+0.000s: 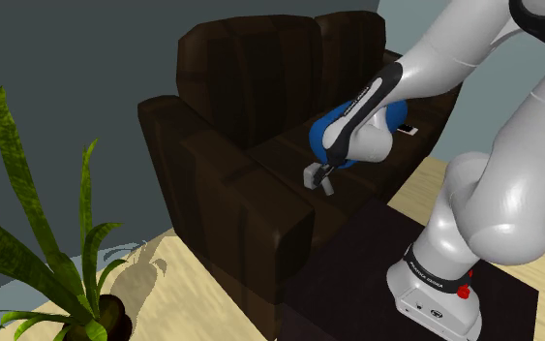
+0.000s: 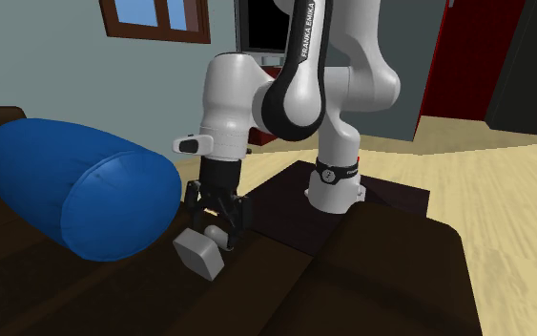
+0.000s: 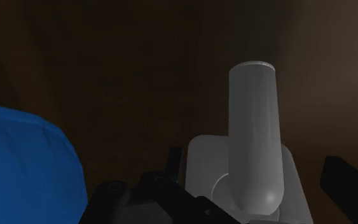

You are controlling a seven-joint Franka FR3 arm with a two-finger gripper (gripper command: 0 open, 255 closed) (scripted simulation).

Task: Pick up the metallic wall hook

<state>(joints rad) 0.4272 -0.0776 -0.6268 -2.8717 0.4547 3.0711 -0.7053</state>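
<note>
**Grasp approach on a dark brown sofa (image 1: 246, 87).** We see the grey wall hook (image 2: 200, 255), a square back plate with a round peg standing out of it. It lies on the sofa seat, just beside a blue bolster (image 2: 75, 196). The hook rests tilted, and we judge that this is because the plate's edge and the peg share its weight.

The white arm (image 1: 512, 165) reaches over from its stand (image 1: 435, 291), so that the black gripper (image 2: 218, 229) hangs almost straight down over the hook. This posture lets the fingers (image 3: 346, 181) pass on either side of the hook.

In the wrist view the fingers stand apart with the hook between them. One is close against the plate's edge and the other is clear of it by a visible gap. We therefore read the claw as released and the hook as not yet held.

In our judgement the wide spread serves to straddle the whole plate before closing. The bolster is near on one side and leaves that finger little room. We also expect that an uneven closing could twist the tilted plate or roll the hook away. A centred squeeze followed by a lift is what remains.
</note>
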